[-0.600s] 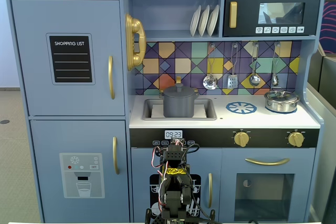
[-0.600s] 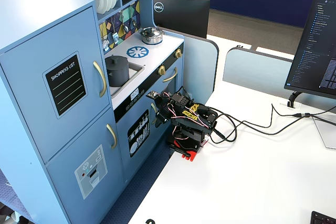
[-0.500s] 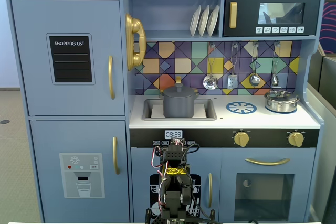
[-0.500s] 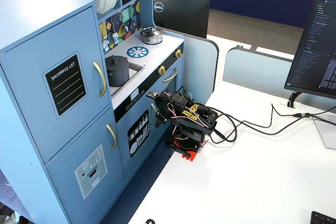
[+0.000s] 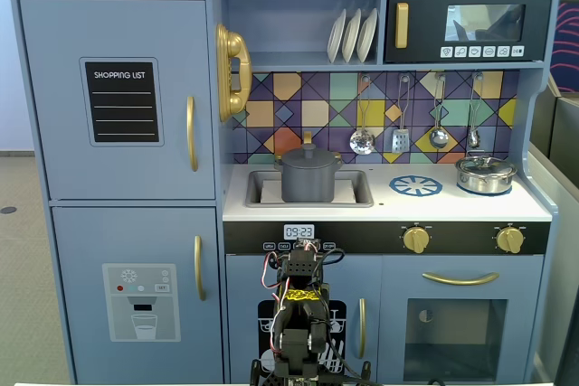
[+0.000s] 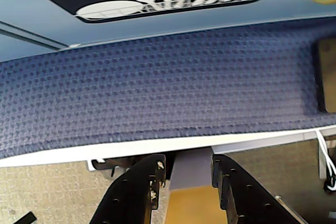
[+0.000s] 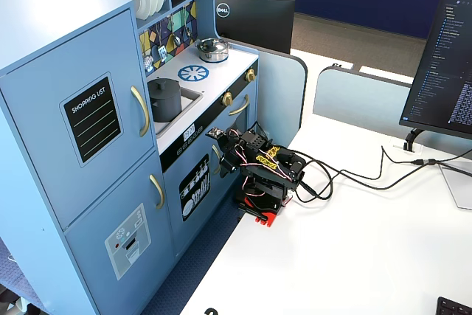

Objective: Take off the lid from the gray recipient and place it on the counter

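Gray recipient (image 5: 308, 178) sits lidded in the sink; jaws (image 6: 186, 174) narrowly parted, empty.

Black chalkboard panel (image 5: 122, 102) on upper fridge door reads "SHOPPING LIST", legible in both fixed views. Small digital clock (image 5: 298, 232) on the black strip under the counter shows "09:23". Back of a dark monitor (image 7: 254, 23) behind the toy kitchen carries the "DELL" logo.
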